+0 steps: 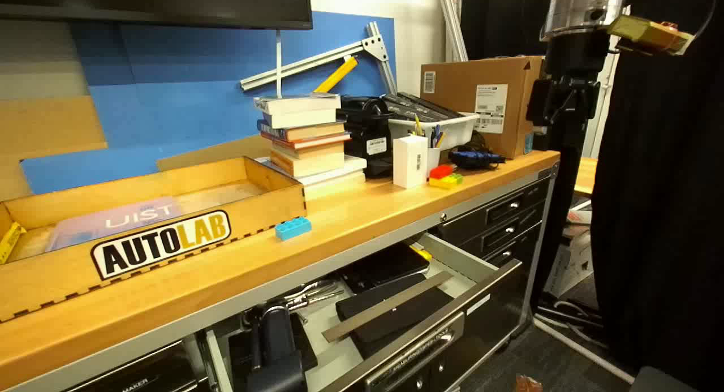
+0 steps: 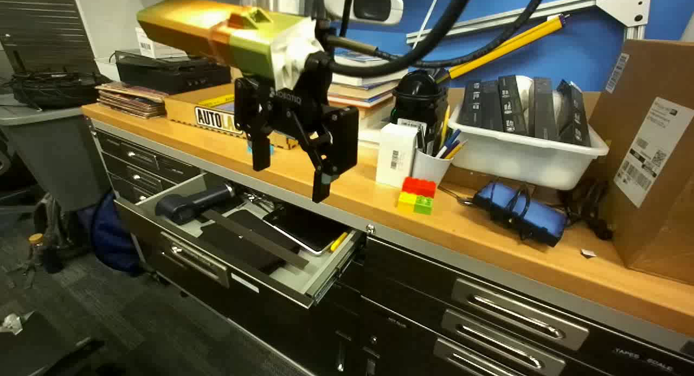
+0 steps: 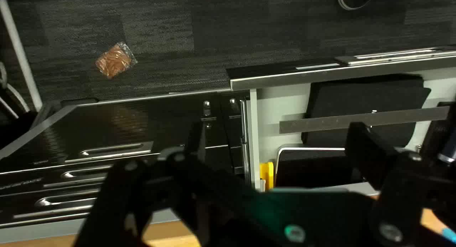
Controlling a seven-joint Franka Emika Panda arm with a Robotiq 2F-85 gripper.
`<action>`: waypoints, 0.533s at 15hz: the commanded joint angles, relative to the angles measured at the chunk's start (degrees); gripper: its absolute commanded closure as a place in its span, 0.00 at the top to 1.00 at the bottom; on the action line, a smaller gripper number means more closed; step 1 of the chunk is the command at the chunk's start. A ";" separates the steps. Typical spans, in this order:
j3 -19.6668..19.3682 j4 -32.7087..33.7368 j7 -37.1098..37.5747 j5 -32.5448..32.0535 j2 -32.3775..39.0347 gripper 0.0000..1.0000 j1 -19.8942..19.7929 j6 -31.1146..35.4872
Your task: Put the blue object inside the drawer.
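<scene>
"Gripper (image 2: 291,176), marked ROBOTIQ: how does it stand?"
"Spread wide, and empty."
"Other writing?"
"AUTOLAB on the wooden tray (image 1: 260,214), UIST on a lilac item (image 1: 113,216) inside."
"The blue block (image 1: 293,229)?"
"On the worktop (image 1: 350,214), just beside that tray. The open drawer (image 1: 464,259) holds a metal strip (image 1: 388,307) and black items (image 1: 390,265)."

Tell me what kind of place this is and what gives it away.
Most likely a robotics lab. The giveaways: a shallow tan wooden tray lettered AUTOLAB, standing on a long wood-topped workbench, and a black two-fingered robot gripper at the same bench.
</scene>
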 commanded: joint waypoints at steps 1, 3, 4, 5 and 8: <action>0.71 0.34 -0.28 0.31 0.12 1.00 -0.82 -0.11; 0.70 0.71 -0.28 0.31 0.00 1.00 -0.81 -0.11; 0.70 0.75 -0.28 0.31 0.00 1.00 -0.81 -0.11; 0.70 0.76 -0.28 0.31 0.00 1.00 -0.81 -0.11; 3.45 0.59 4.78 -0.74 0.15 1.00 -0.38 2.19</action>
